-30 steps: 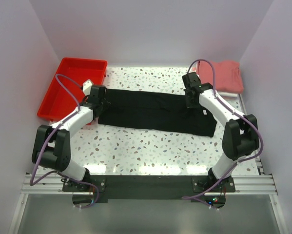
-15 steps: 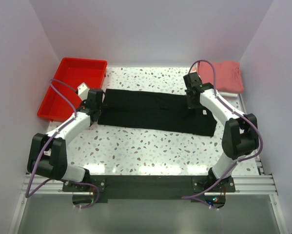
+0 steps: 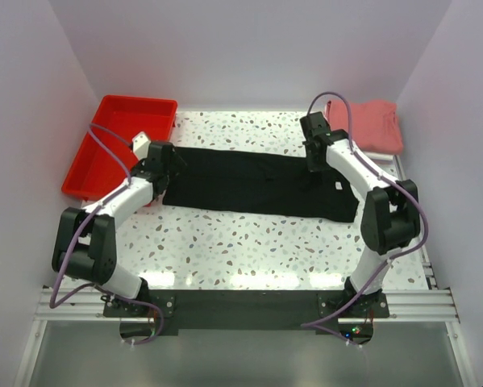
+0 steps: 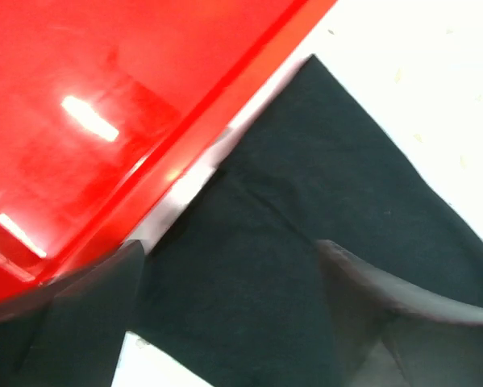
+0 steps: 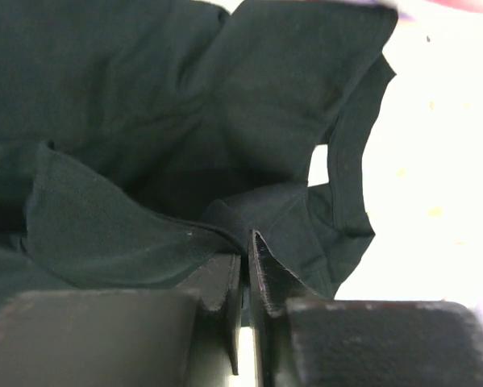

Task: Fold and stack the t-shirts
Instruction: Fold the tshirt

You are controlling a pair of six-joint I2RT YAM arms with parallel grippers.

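The black t-shirt (image 3: 249, 185) lies spread lengthwise on the speckled bench (image 3: 249, 250), reaching from one arm to the other. The left pincer (image 4: 225, 270) has its fingers apart above the shirt's end, with cloth beneath them. The right pincer (image 5: 246, 251) is clamped on a raised fold of the same shirt. The red tray (image 3: 116, 121) sits just left of the left pincer. A folded salmon-red t-shirt (image 3: 374, 125) rests beyond the right pincer, to its right.
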